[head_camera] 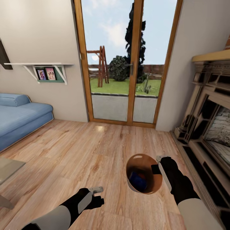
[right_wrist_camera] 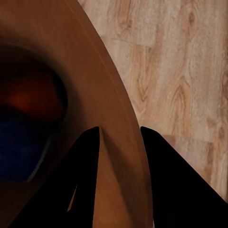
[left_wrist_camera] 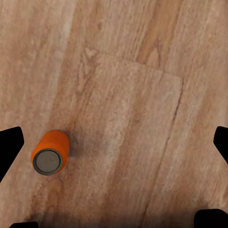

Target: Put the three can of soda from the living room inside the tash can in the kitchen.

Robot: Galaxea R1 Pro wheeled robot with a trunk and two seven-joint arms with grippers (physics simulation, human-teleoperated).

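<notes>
One orange can is standing upright on the plank floor, under your left gripper, whose fingers are spread wide. Your right gripper is pinching the trash can rim; blue can is lying inside. Judged light, rigid, slippery: grasp it mid-body.

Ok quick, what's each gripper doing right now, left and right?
Left gripper: open, empty, above the orange soda can.
Right gripper: shut on the trash can rim.
</notes>
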